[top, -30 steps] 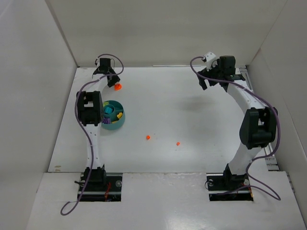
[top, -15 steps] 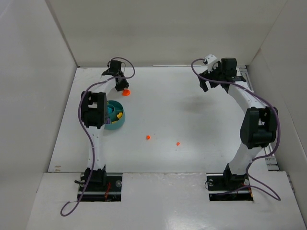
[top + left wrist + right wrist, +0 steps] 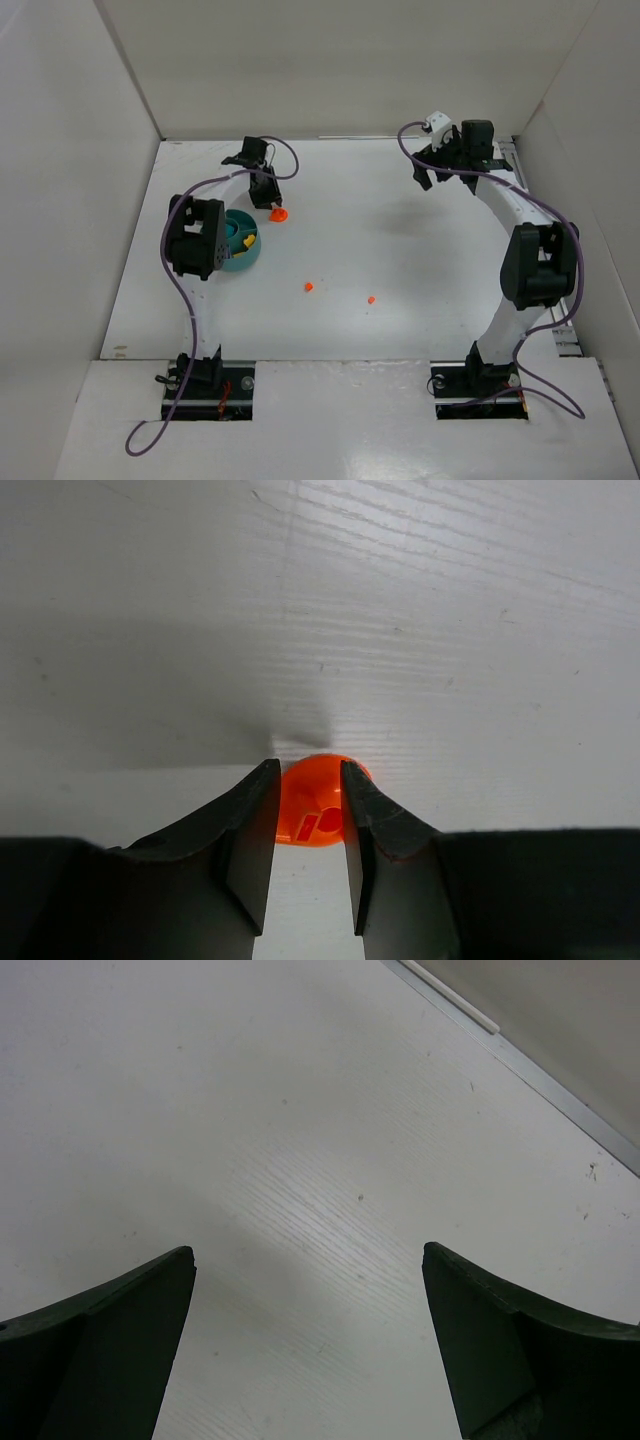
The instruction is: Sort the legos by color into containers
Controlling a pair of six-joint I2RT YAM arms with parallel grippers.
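Observation:
My left gripper (image 3: 277,208) is shut on a round orange lego (image 3: 279,213), which fills the space between the fingertips in the left wrist view (image 3: 312,802). It hangs just right of the round teal dish (image 3: 247,256), which holds yellow and teal pieces. Two small orange legos lie on the table, one in the middle (image 3: 309,287) and one further right (image 3: 371,299). My right gripper (image 3: 428,172) is open and empty at the far right, over bare table (image 3: 310,1260).
White walls enclose the table on the left, back and right. My left arm's upper link (image 3: 192,238) partly covers the dish's left side. A metal rail (image 3: 520,1055) runs along the far right table edge.
My left gripper has swung right and toward the near side with the orange round lego, from the back left corner to beside the dish. The right arm has barely moved.

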